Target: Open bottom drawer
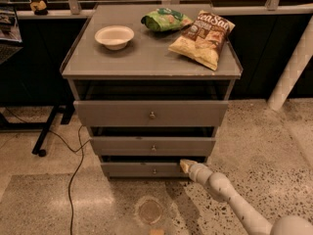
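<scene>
The grey cabinet (151,62) has three drawers. The bottom drawer (132,170) is the slimmest grey front, with a small round metal knob (154,171) at its centre. It stands out a little from the cabinet, like the two drawers above it. My gripper (185,166) is at the end of the white arm that comes in from the lower right. It sits at the drawer front's top edge, right of the knob. The gripper's tip looks pale and lies against the front.
On the cabinet top lie a white bowl (114,36), a green bag (165,19) and a chip bag (203,37). A black cable (74,175) trails on the floor at the left. A white post (293,67) stands at the right. A round floor mark (149,211) lies before the cabinet.
</scene>
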`<move>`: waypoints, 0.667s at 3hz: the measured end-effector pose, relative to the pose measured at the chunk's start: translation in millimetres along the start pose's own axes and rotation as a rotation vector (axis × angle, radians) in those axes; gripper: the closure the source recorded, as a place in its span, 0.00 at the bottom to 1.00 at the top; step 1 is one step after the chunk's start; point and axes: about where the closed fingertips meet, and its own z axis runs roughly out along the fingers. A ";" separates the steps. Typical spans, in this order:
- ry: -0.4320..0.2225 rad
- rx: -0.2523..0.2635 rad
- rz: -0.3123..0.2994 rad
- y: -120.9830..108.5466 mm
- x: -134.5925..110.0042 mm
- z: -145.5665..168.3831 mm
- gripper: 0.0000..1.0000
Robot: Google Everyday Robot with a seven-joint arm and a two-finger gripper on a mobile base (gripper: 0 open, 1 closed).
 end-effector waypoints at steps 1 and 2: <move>0.012 0.036 -0.003 -6.9 1.8 7.1 1.00; 0.012 0.036 -0.003 -6.9 1.8 7.1 1.00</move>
